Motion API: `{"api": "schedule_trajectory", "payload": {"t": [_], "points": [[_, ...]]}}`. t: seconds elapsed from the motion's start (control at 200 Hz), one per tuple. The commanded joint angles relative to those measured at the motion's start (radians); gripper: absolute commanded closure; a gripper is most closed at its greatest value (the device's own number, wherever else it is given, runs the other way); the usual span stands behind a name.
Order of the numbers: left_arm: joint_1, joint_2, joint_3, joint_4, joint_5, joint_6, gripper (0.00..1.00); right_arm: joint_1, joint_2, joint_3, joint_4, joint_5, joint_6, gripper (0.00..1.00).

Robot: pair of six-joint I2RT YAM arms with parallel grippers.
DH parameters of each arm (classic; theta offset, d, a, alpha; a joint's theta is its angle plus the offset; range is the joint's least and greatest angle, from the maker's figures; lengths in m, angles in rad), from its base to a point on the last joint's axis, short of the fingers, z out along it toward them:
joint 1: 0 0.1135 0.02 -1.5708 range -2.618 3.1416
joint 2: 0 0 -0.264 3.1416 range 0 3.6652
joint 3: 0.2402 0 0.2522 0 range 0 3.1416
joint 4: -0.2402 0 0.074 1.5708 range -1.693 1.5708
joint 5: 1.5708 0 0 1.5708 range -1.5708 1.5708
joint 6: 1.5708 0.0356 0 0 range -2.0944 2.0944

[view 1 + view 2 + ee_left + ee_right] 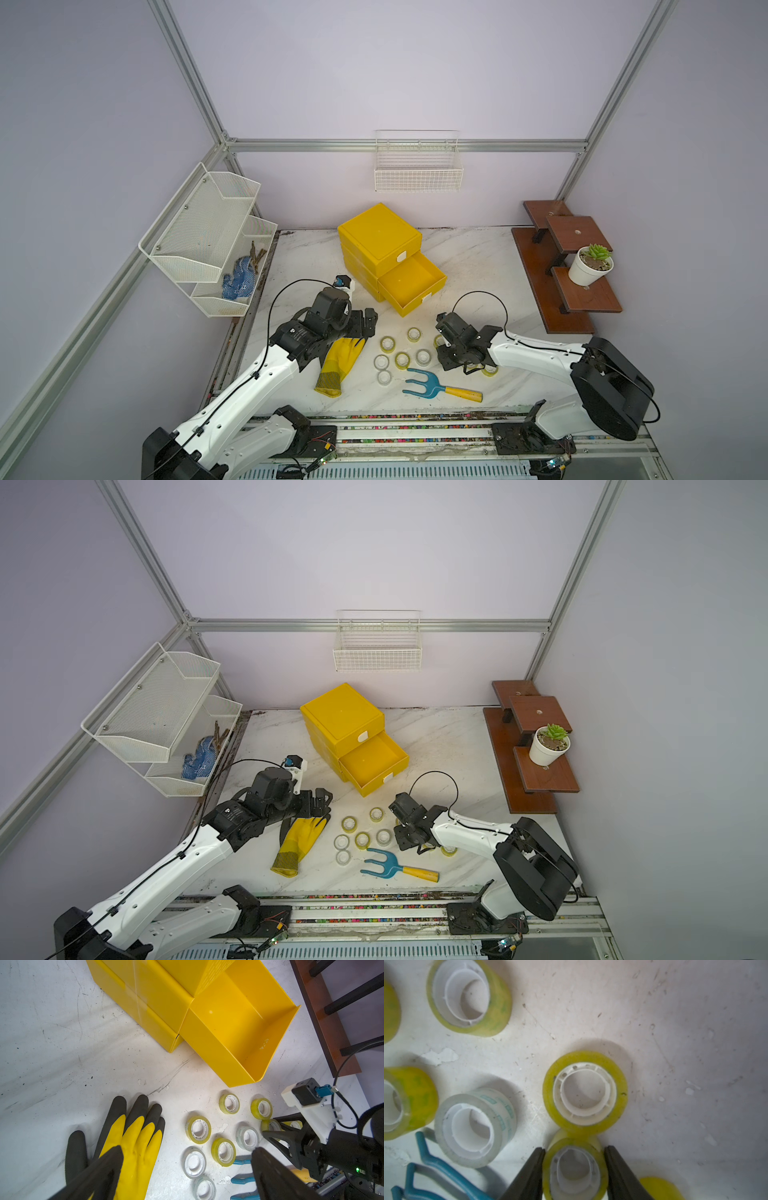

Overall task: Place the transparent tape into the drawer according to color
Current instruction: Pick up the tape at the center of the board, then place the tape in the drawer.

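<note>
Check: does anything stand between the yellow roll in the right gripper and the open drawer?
Another yellow roll lies just beyond the gripped roll, toward the open drawer; higher up nothing visible blocks the way.

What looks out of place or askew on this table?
The yellow glove and the blue garden fork lie beside the tape rolls, though neither is tape. The yellow drawer cabinet stands turned at an angle to the table's edges, one drawer open.

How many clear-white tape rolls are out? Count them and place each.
3. One clear roll lies just beyond the blue fork; two lie near the yellow glove. The right arm may hide more.
</note>
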Motion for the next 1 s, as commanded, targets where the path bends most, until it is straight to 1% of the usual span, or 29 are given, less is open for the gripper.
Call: {"api": "schedule_trajectory", "payload": {"t": [0.0,0.175,0.305,0.525,0.675,0.785,0.915,0.995], "points": [[-0.001,0.002,0.025,0.016,-0.004,0.009,0.00,0.007,-0.067,0.045,-0.020,-0.027,0.018,0.54],[0.000,0.002,0.017,0.021,-0.001,0.010,0.00,0.003,-0.146,0.149,-0.026,-0.024,0.035,0.56],[-0.001,0.002,0.014,0.023,0.003,0.012,0.00,-0.010,-0.146,0.258,0.059,0.022,0.000,0.56],[-0.001,0.003,0.027,0.022,0.025,0.020,0.00,-0.076,0.036,0.509,0.150,0.035,-0.053,0.56],[-0.001,0.009,0.035,0.021,0.043,0.030,0.00,-0.109,0.192,0.643,0.115,0.085,-0.078,0.57],[0.000,0.018,0.034,0.021,0.057,0.032,0.00,-0.129,0.262,0.670,0.097,0.135,-0.088,0.57],[-0.001,0.034,0.040,0.021,0.073,0.035,0.00,-0.149,0.307,0.675,0.096,0.154,-0.083,0.56],[-0.001,0.042,0.044,0.020,0.079,0.038,0.00,-0.151,0.320,0.678,0.097,0.160,-0.086,0.54]]}}
